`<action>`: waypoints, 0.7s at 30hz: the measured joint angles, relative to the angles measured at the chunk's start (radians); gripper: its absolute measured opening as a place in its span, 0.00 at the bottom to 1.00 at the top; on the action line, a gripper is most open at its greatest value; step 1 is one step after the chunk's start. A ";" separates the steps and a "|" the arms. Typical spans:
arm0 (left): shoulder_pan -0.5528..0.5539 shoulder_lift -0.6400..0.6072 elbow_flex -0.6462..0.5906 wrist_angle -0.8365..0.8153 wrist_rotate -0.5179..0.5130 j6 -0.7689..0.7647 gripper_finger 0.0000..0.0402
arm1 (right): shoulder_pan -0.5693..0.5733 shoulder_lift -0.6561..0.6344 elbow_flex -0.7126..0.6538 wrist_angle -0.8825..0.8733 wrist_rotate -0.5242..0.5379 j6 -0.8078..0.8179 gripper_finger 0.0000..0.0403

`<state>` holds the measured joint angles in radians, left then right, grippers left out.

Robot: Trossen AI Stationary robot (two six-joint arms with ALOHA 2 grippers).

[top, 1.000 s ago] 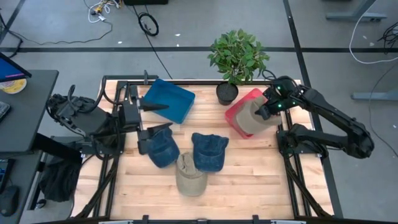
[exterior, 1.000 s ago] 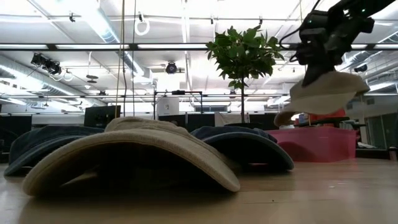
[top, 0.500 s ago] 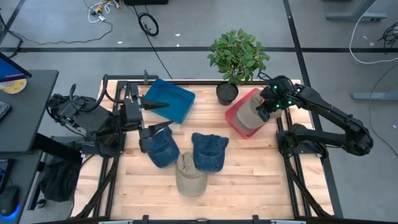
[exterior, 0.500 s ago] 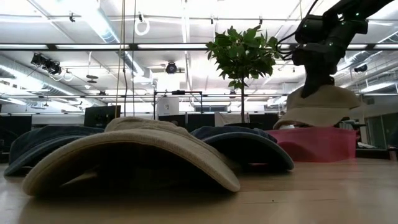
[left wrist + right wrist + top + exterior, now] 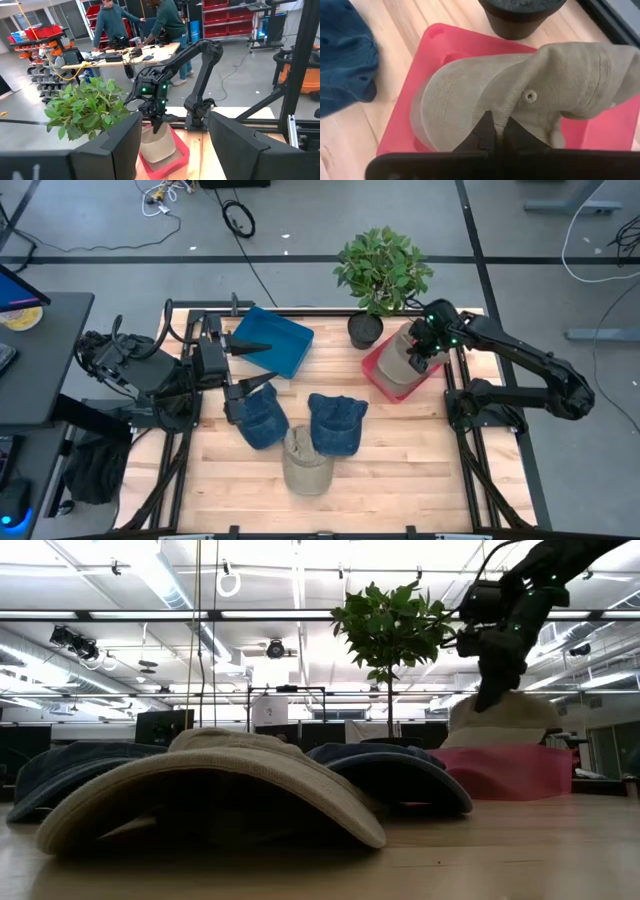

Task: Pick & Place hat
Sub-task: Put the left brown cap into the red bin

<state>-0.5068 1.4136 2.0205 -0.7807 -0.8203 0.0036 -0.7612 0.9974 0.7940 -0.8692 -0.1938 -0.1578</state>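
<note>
Two fingers of the right gripper (image 5: 495,131) are pinched together on a fold of cloth at the crown of the tan hat (image 5: 403,357), which sits directly beneath it inside the red bin (image 5: 376,373). Just beyond that bin stands the potted plant (image 5: 381,272). This looks like the placing step, nearly done: the hat appears settled in the bin, so the next move calls for parting the fingers and lifting straight up so the cloth does not drag out with them.

Well away across the table, the left gripper (image 5: 252,369) waits with its fingers spread and nothing between them, near the blue bin (image 5: 272,340) and three more caps.

Whether the hat's brim lies fully inside the bin wall is hard to make out.
</note>
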 joint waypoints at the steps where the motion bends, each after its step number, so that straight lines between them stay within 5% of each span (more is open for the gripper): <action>1: 0.000 0.000 0.000 0.002 -0.005 0.000 0.58 | 0.000 0.012 0.000 0.002 0.002 0.002 0.00; 13: 0.000 0.000 0.000 0.007 -0.015 -0.016 0.58 | 0.000 0.064 0.000 0.006 0.046 0.024 0.01; 21: 0.000 0.000 0.000 0.007 -0.018 0.008 0.58 | 0.000 0.064 0.000 0.009 0.046 0.064 0.12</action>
<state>-0.5068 1.4139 2.0205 -0.7742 -0.8383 0.0116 -0.7612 1.0615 0.7940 -0.8605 -0.1478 -0.0938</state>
